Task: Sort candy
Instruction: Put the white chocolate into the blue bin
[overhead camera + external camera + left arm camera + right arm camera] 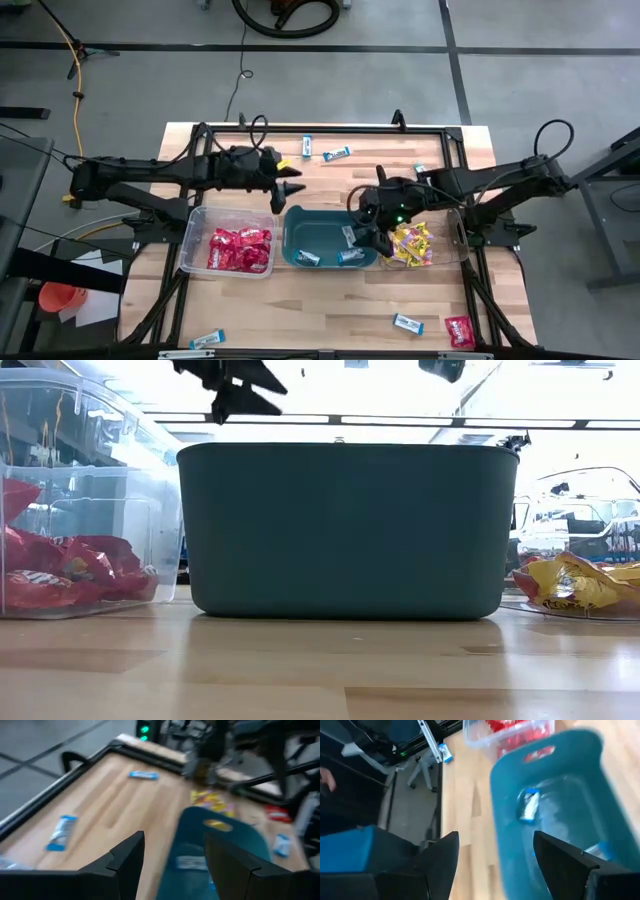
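over the teal tub (325,228), the right gripper (366,238) hangs open.

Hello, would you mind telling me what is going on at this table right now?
Two robot arms are sorting candy by colour. The right end effector hangs open over the teal tub, which holds blue-and-white packets. The left end effector moves open just behind the tub. Red packets fill the clear bin on the left, and yellow packets sit to the tub's right. Several packets are loose on the table.
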Controlling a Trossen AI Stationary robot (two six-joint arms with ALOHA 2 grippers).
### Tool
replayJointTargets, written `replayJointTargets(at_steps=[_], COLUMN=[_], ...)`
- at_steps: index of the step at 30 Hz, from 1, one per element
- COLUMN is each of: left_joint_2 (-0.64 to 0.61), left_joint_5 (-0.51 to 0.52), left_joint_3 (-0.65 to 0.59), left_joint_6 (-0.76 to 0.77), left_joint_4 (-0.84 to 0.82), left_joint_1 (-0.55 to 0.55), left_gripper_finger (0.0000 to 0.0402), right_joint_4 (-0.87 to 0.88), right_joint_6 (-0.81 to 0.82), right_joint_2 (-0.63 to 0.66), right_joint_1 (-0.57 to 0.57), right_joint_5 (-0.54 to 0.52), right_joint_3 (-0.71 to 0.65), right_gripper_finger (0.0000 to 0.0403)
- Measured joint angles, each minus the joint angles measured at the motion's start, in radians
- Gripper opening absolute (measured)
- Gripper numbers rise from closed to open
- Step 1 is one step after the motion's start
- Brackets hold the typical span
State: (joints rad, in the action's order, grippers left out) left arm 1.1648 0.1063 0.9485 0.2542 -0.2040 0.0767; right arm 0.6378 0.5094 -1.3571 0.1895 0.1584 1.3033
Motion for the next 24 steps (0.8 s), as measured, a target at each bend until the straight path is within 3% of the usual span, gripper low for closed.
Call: replayJointTargets(at_steps=[8, 13, 19, 24], left_joint_2=[0.000, 0.001, 0.049, 0.095], left_joint_5=[0.090, 0.169, 0.178, 0.248], left_joint_3=[0.000, 0.000, 0.000, 0.000], left_joint_6=[0.123, 0.301, 0.438, 0.519], left_joint_4=[0.045, 0.057, 0.225, 0.295], left_joint_1=[-0.175, -0.289, -0.403, -0.472], left_gripper_finger=[0.0191, 0.0191, 0.0191, 0.0191], right_joint_4=[0.082, 0.093, 0.074, 0.114], right_joint_6=[0.309, 0.461, 0.671, 0.781], right_joint_2=[-0.007, -0.038, -0.168, -0.321], right_joint_1=[0.183, 0.407, 0.646, 0.719], right_joint_5=[-0.001, -0.134, -0.291, -0.233], right_joint_3=[-0.008, -0.009, -0.009, -0.009], right_gripper_finger=[0.0252, 0.0252, 0.0252, 0.0252])
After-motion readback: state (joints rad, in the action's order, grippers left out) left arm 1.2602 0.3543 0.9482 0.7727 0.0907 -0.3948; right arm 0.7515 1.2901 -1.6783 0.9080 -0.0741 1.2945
